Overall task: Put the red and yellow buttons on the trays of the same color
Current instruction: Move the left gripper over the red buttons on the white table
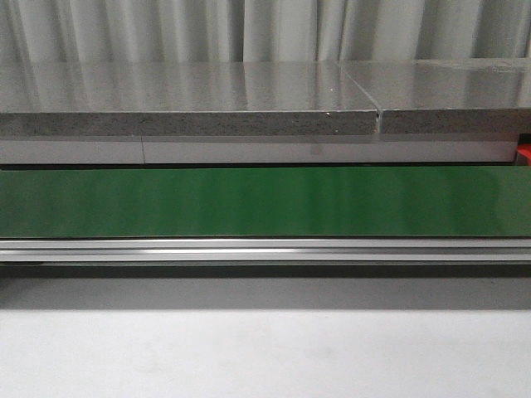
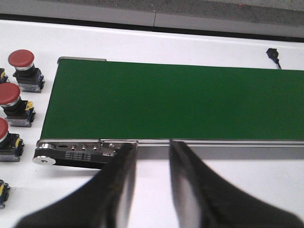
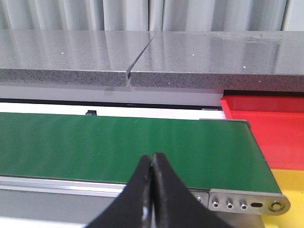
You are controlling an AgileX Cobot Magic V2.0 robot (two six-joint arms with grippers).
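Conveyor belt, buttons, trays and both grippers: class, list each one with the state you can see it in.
Conveyor belt: nothing on it.
Red buttons: standing upright on the white table beside the belt's end, not yet picked up.
Red tray: nothing in the part that shows.
Yellow tray: only a corner shows, bare.
Left gripper: open, holding nothing.
Right gripper: shut, holding nothing.

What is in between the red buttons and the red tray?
The long green belt. The left wrist view shows red buttons just past one end of it; the right wrist view shows the red tray at its other end. Nothing sits on the belt.
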